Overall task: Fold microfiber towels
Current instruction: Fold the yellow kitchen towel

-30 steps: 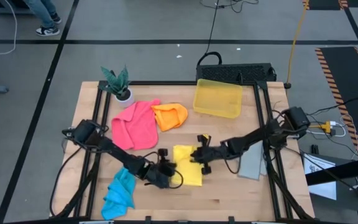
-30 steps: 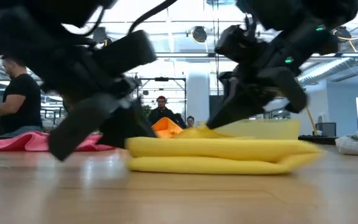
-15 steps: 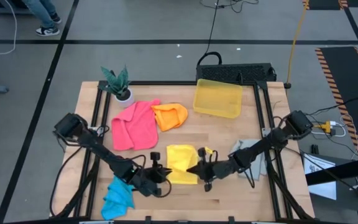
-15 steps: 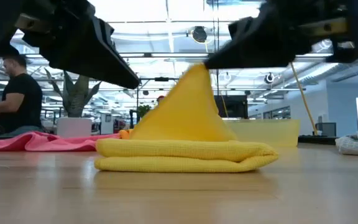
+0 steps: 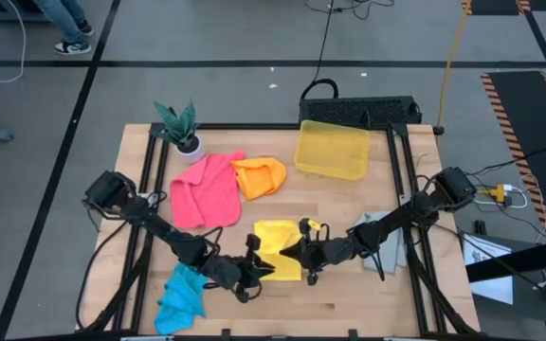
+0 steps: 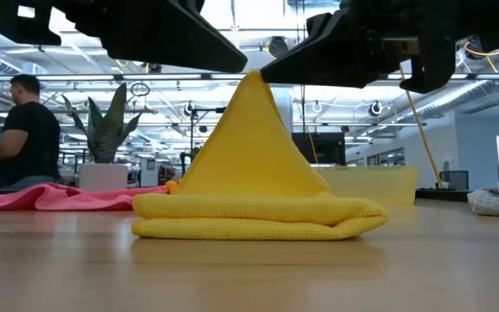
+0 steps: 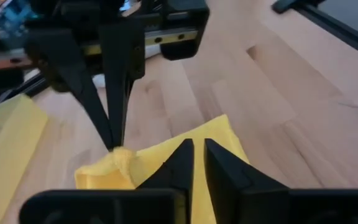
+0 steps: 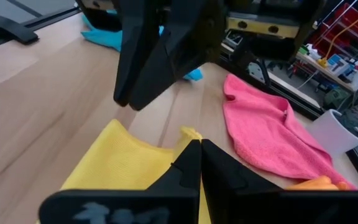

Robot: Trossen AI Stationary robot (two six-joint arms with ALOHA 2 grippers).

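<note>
My two arms are dark, jointed and slim, black cables trailing at their bases; each gripper's fingers point(image 7: 185, 163) look like flat black wedges, I think.

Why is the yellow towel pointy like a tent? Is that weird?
The yellow towel lies folded on the table, but the right gripper, shut, pinches its top layer up into a peak. The left gripper is beside it.

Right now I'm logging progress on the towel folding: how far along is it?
Early. Done: nothing finished. In hand: the yellow towel lies partly folded, with the right gripper pinching its layer into a peak and the left gripper beside it. Left: the pink towel, orange towel, blue towel and grey towel lie crumpled.
</note>
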